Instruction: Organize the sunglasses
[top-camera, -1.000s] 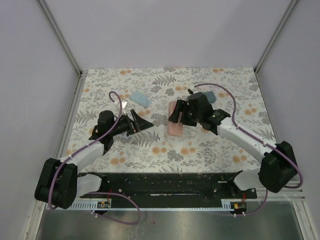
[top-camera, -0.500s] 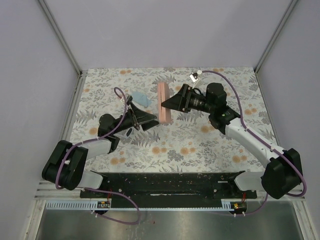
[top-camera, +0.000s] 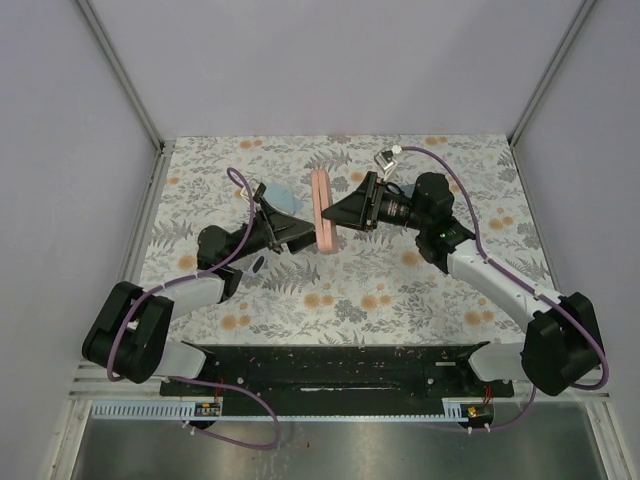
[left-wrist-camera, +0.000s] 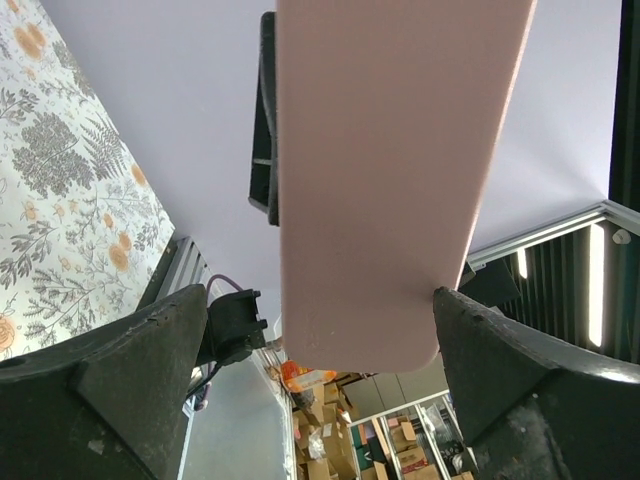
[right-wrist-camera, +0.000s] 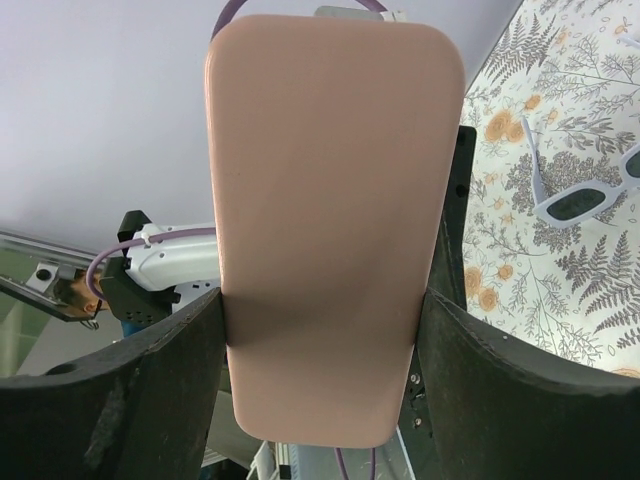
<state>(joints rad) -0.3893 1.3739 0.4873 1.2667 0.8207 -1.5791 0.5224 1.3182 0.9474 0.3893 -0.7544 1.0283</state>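
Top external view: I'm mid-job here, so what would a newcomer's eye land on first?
The pink case stands out first, held on edge by the right end effector over the middle of the floral table. The left end effector gapes wide open and faces the case from the other side, so the two arms meet nose to nose. In the right wrist view, white-framed sunglasses lie on the table beyond the case.

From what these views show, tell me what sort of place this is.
Most likely a robot test booth in a workshop or storeroom: plain pale panels on metal posts wall in a flower-patterned table, and stacked cardboard boxes show beyond it in the left wrist view.
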